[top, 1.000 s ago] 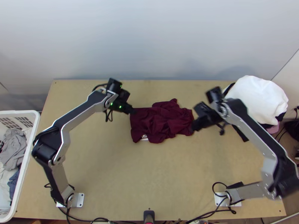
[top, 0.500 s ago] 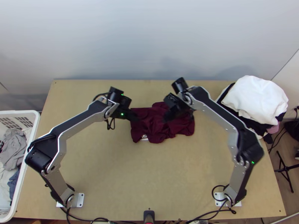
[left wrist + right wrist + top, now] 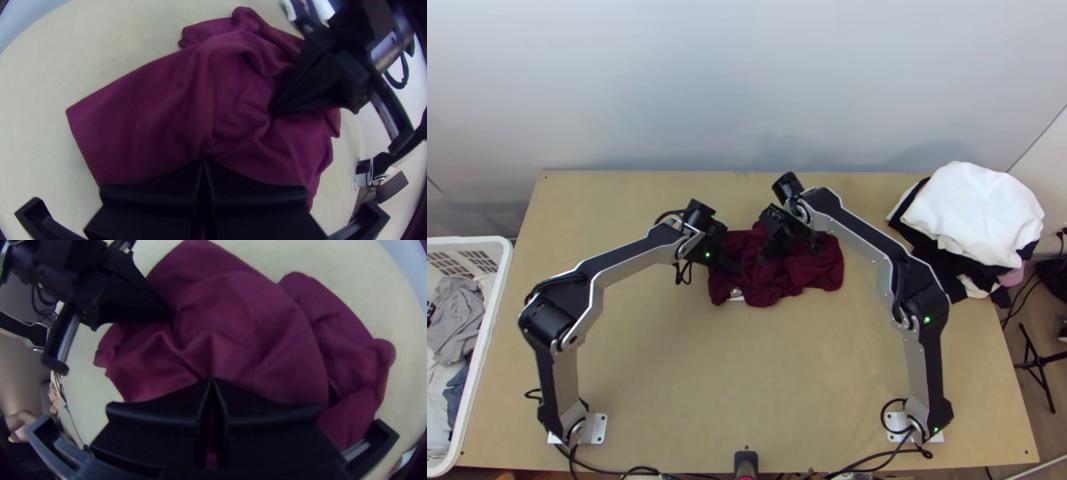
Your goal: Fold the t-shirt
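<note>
1. The maroon t-shirt [image 3: 818, 275] lies rumpled on the table [image 3: 747, 376], near the middle of the top view.
2. The left gripper [image 3: 737, 269] is at the shirt's left part, its fingers closed with no fabric between them.
3. The right gripper [image 3: 769, 254] is just beside it, above and to the right in the frame, its fingertips together, also holding no cloth.
4. A white basket [image 3: 487, 344] of clothes stands at lower left; white cloth [image 3: 975, 212] tops a pile at right.
</note>
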Robot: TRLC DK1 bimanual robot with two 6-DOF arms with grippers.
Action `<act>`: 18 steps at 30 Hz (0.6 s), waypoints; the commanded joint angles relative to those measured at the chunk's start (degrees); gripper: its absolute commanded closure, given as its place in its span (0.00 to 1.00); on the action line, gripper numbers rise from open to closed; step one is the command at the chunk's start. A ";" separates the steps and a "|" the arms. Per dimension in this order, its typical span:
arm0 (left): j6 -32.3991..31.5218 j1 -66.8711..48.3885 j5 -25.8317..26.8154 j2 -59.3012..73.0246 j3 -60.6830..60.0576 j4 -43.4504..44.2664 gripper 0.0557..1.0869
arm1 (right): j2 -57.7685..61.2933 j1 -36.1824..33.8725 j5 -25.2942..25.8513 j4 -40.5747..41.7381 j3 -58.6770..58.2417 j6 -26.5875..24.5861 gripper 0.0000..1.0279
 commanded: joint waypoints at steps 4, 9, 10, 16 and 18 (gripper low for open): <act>0.03 -0.57 -2.06 2.96 2.16 -1.43 0.96 | -3.46 -4.76 0.38 0.00 -9.28 -1.92 0.97; 0.20 -0.74 -2.68 3.13 2.25 -1.43 0.96 | -10.40 -11.35 1.61 -0.53 -18.86 -5.35 0.97; 0.29 -0.92 -3.03 3.13 2.25 -1.43 0.96 | -12.16 -12.76 1.69 -0.62 -21.06 -6.23 0.97; 0.56 -1.27 -3.56 3.22 2.51 -1.69 0.96 | -21.74 -23.84 3.63 -0.97 -31.78 -13.35 0.97; 0.56 -1.18 -3.56 3.31 2.60 -1.78 0.96 | -22.79 -27.97 4.60 -1.85 -32.22 -15.63 0.97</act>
